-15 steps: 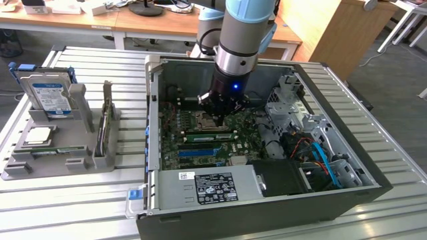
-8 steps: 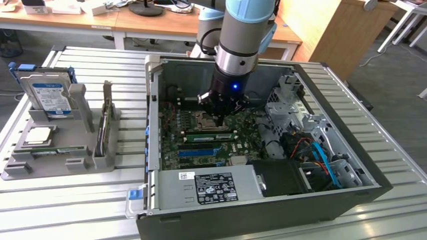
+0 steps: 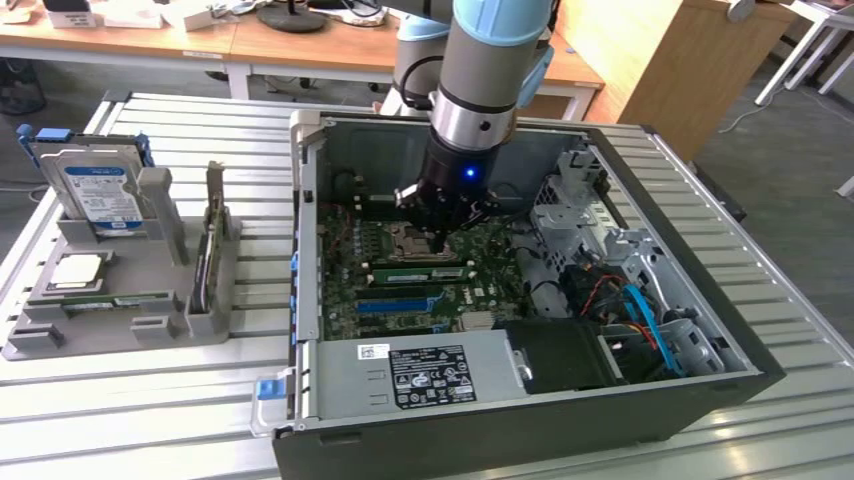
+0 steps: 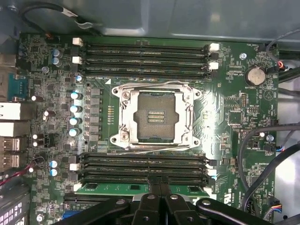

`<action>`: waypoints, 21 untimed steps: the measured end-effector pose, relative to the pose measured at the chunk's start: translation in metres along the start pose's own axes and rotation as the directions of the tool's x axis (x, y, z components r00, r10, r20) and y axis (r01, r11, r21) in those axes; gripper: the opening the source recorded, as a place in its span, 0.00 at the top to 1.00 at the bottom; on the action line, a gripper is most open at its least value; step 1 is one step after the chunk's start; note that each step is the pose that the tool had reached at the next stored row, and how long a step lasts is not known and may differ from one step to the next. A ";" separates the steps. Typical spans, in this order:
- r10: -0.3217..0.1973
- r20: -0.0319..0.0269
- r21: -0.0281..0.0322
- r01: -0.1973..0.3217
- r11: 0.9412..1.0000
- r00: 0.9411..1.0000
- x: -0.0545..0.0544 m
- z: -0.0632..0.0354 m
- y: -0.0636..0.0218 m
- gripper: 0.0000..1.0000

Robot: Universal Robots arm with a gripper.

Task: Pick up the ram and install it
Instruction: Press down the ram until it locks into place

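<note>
The ram (image 4: 117,189) is a long green stick lying in the outermost memory slot of the motherboard (image 4: 225,108), beside the empty CPU socket (image 4: 157,115). My gripper (image 4: 159,182) is shut, its two black fingers pressed together directly over the middle of the ram, hiding that part. Their seam runs across the stick's length, so the jaws do not clamp it. I cannot tell whether the tips touch the ram. In the exterior view the gripper (image 3: 430,232) reaches down into the open computer case (image 3: 307,250), with the ram (image 3: 420,271) just below it.
A grey tray (image 3: 34,345) stands on the exterior view's left. It holds a hard drive (image 3: 96,190), a silver CPU (image 3: 76,270), another green ram stick (image 3: 118,300) and an upright card (image 3: 208,255). Drive cages and cables (image 3: 627,300) crowd the case's other side. Further empty memory slots (image 4: 145,56) lie beyond the socket.
</note>
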State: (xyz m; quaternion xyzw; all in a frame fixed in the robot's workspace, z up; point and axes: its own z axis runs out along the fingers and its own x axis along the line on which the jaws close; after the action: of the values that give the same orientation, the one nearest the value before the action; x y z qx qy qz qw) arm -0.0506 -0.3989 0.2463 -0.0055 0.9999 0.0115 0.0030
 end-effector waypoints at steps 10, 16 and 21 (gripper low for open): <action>0.000 -0.007 0.000 0.000 1.000 1.000 0.000 -0.0016 0.0000 0.90; 0.000 -0.008 0.000 0.000 1.000 1.000 0.000 -0.0018 -0.0007 0.90; 0.000 -0.008 0.000 0.000 1.000 1.000 0.000 -0.0018 -0.0040 0.90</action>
State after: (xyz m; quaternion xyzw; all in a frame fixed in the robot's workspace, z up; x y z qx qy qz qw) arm -0.0505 -0.4030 0.2480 -0.0055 0.9999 0.0114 -0.0008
